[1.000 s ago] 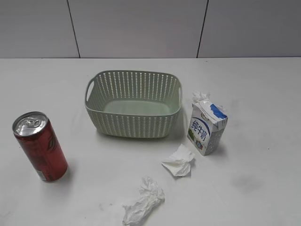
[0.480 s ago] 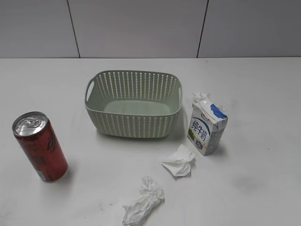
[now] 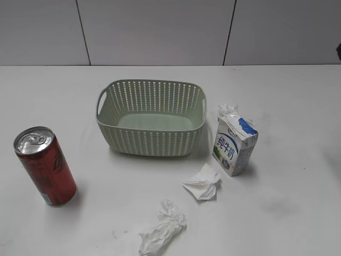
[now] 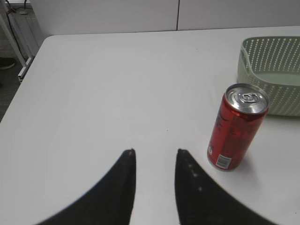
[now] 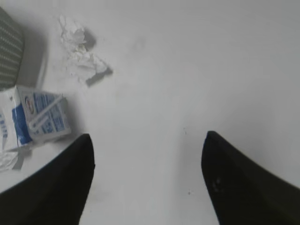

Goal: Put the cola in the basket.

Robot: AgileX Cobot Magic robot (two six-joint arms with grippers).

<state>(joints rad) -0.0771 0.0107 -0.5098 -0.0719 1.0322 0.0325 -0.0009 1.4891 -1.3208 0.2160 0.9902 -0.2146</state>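
Observation:
The cola [image 3: 46, 166], a tall red can with a silver top, stands upright at the front left of the table. It also shows in the left wrist view [image 4: 237, 126], to the right of my left gripper [image 4: 154, 151], which is open and empty. The pale grey-green basket [image 3: 152, 116] stands empty behind the can, right of it; a corner of it shows in the left wrist view [image 4: 272, 75]. My right gripper [image 5: 148, 137] is open wide and empty above bare table. Only the tip of my right gripper shows in the exterior view, at the right edge.
A white-and-blue milk carton [image 3: 234, 145] stands right of the basket and shows in the right wrist view [image 5: 38, 119]. Crumpled tissues lie behind the carton [image 3: 227, 110], in front of it [image 3: 203, 183] and at the front edge [image 3: 161, 226].
A small dark shape has come in at the far right edge of the exterior view. The can, basket, carton and tissues have not moved.

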